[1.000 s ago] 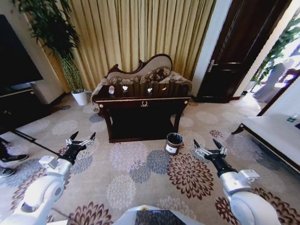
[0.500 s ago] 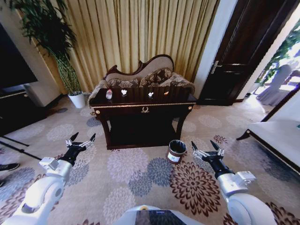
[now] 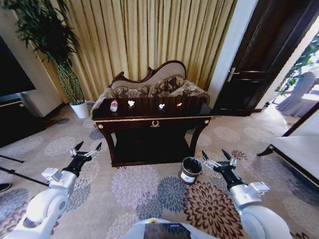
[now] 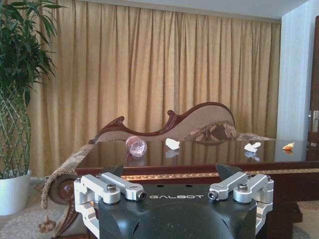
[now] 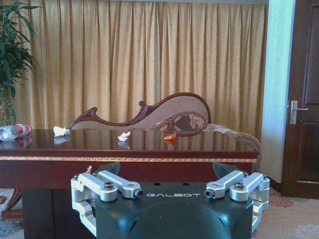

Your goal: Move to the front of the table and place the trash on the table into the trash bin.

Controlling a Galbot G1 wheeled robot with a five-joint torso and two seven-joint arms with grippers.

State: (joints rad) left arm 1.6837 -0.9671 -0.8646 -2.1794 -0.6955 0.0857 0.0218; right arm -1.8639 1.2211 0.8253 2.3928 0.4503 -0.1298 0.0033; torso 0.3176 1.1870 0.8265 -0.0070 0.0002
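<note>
Not much done yet imo. The bottle (image 3: 114, 105), two paper wads (image 3: 131, 103) and orange scrap (image 3: 179, 104) all sit on the tabletop (image 3: 154, 114), bin (image 3: 190, 170) on the carpet by its right leg. Left hand (image 3: 85, 151) and right hand (image 3: 217, 160) hang wide, holding nothing.

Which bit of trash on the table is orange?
The tiny orange piece, at the door end of the table. The two paper wads are white, the bottle clear.
</note>
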